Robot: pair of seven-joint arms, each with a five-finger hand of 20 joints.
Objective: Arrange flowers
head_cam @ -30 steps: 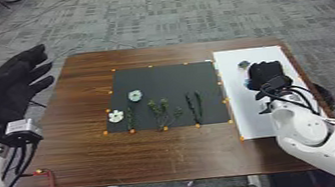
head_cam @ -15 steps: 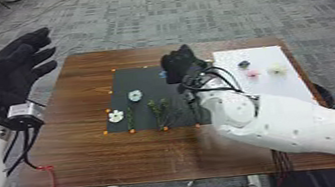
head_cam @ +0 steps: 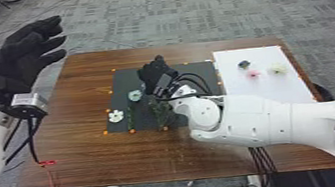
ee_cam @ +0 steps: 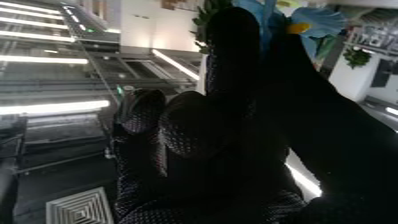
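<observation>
As the black-gloved right hand (head_cam: 155,74) pinches a blue flower with a yellow centre (ee_cam: 313,24), white and pale blue blooms lie close by

While the right hand (ee_cam: 226,135) is over the black square mat (head_cam: 199,68), its thumb and a finger close on the blue flower, whose petals stand out past the fingertips in the right wrist view. Just beside that hand, to its left on the mat, lies a pale blue flower (head_cam: 135,95), with a thin green stem (head_cam: 131,119) below it. Nearer the robot, by the mat's left edge, is a white flower (head_cam: 115,116); leafy green stems (head_cam: 163,116) lie under the right arm. Small orange markers (head_cam: 133,131) dot the mat's border.

Farther right, a white rectangular board (head_cam: 266,90) bears a dark blue flower (head_cam: 244,64), a pink flower (head_cam: 253,74) and a cream flower (head_cam: 277,69), set apart. Beneath everything is the brown wooden worktop (head_cam: 91,162). Beyond its left side, the black-gloved left hand (head_cam: 13,62) is raised, fingers spread and holding nothing.
</observation>
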